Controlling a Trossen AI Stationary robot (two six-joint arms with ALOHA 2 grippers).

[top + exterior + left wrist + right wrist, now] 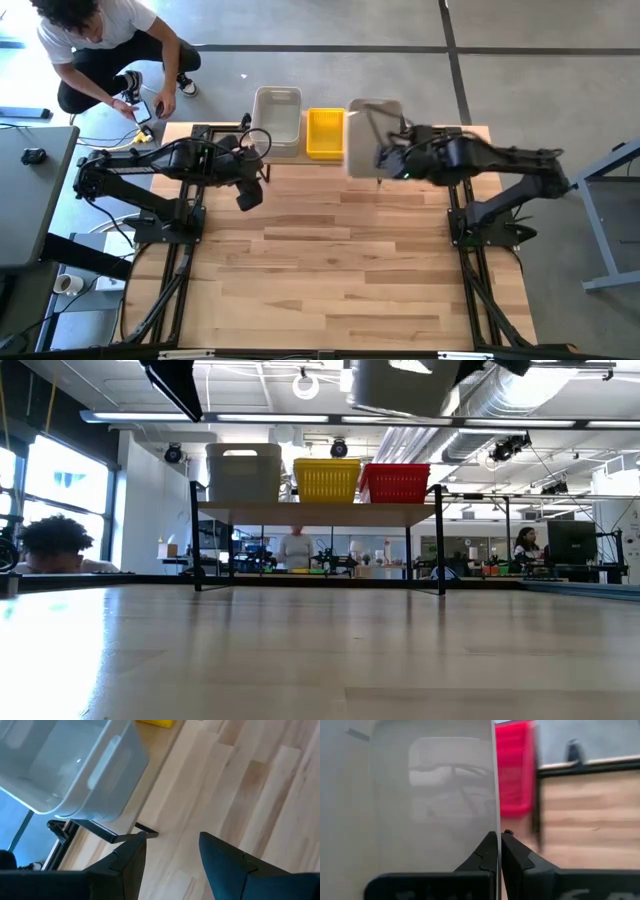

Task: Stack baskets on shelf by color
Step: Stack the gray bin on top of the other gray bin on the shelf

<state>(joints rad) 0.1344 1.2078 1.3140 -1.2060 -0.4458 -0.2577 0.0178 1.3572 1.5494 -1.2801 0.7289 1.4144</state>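
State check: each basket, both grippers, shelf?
Grey basket on shelf: upright, resting at one end.
Yellow basket: upright, on shelf, middle.
Red basket: on shelf, beside yellow.
Carried grey basket: lifted, wall pinched.
Right gripper: shut on carried basket.
Left gripper: open, empty.
Shelf: standing, three baskets on it.

The right gripper (499, 851) is up high above the shelf (320, 513), its fingers pinched tight on a grey basket (373, 140). The left gripper (172, 852) hangs near the shelf, fingers spread apart.
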